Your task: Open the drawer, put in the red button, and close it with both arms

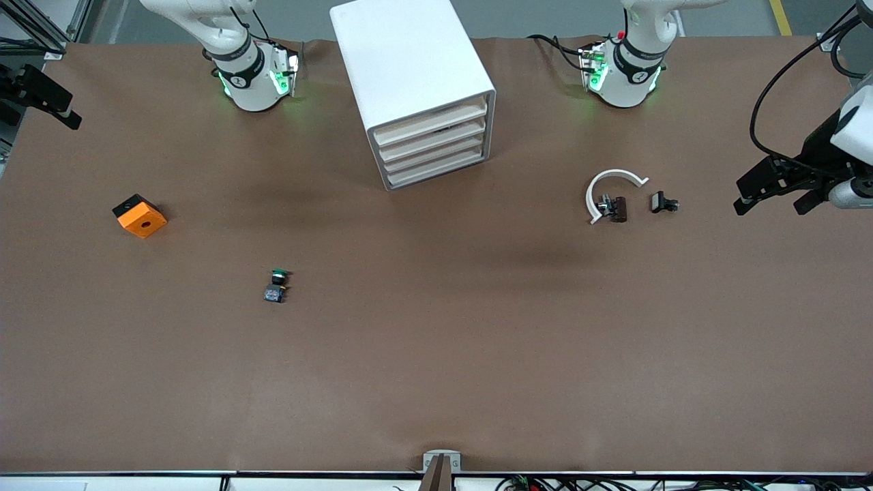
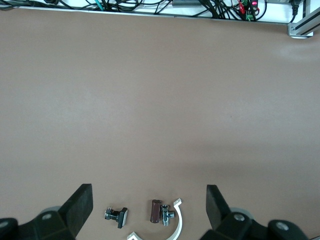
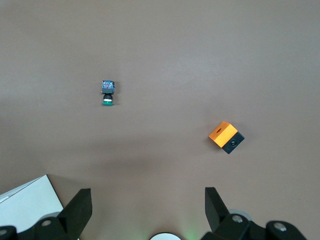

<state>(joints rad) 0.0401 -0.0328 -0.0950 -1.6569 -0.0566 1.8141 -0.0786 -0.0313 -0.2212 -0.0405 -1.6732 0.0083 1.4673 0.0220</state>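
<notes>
In the front view, the cabinet [image 1: 409,61] is seen standing between the two arm bases, and the drawer [image 1: 431,121], topmost of four, is shut flush. No handle is visible on its cream front, so hold is best taken at the front's edge or lip. The drawer is judged light, stiff and free-sliding. A green button [image 1: 277,277] lies nearer the camera, toward the right arm's end, and an orange block [image 1: 140,217] nearer that end again. The red button cannot be found in any view. It is expected to be small, hard and light, and likely to roll on its cap, so it is best pinched across the block base

In the left wrist view, the left gripper [image 2: 148,202] is shown spread wide and empty over a white curved piece [image 2: 176,225] and small clamps

In the right wrist view, the right gripper [image 3: 145,205] is likewise wide open and empty, over bare table beside the cabinet
</notes>
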